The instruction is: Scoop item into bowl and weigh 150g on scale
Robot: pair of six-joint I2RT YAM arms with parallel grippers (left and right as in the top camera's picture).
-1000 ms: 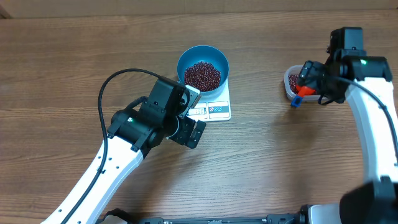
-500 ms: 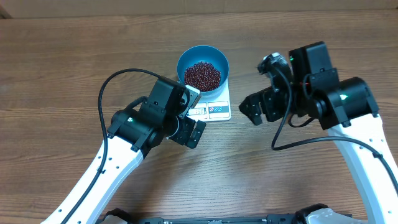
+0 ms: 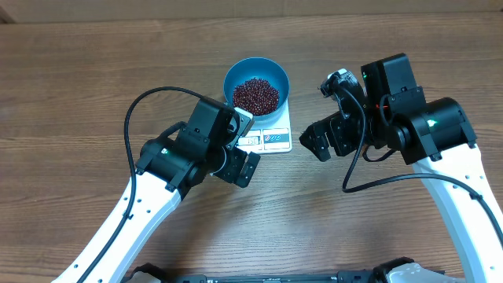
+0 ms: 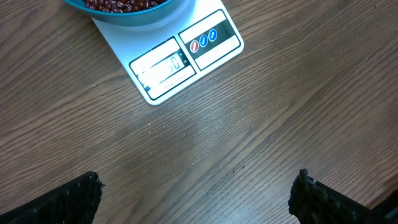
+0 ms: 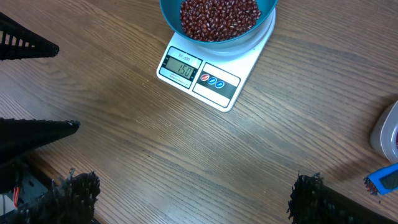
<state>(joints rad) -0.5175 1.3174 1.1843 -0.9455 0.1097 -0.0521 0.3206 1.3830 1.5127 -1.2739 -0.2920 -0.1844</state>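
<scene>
Beans (image 3: 255,95): many small, glossy, dark red-brown grains lay in a loose heap inside the round, deep, bright blue bowl (image 3: 256,66). None were seen spilled outside it.
Bowl position: the bowl stood on the far half of the small, flat, white rectangular kitchen scale (image 3: 275,137), with the readout and button panel left uncovered.
Readout: in the right wrist view the display window (image 5: 182,66) appeared to show 150. In the left wrist view the digits were too faint to confirm.
Left gripper (image 4: 198,180): released, jaws spread wide with nothing between them, held over bare bench just on the near side of the scale.
Right gripper (image 5: 194,186): likewise released and empty, held above the bench to the right of the scale.
Supply: a clear plastic tub (image 5: 387,134) sat at the edge of the right wrist view, well apart from the scale. A blue piece (image 5: 382,179) lay just beside it, too cropped to identify.
Progress: scooping was judged complete and the target weight reached, provided the reading was correct. Only confirmation of a steady figure appeared outstanding.
Surface: the brown wood-grain bench (image 3: 78,79) was flat and matt.
Room: little was shown, only a pale strip (image 3: 157,9) along the bench's far edge.
</scene>
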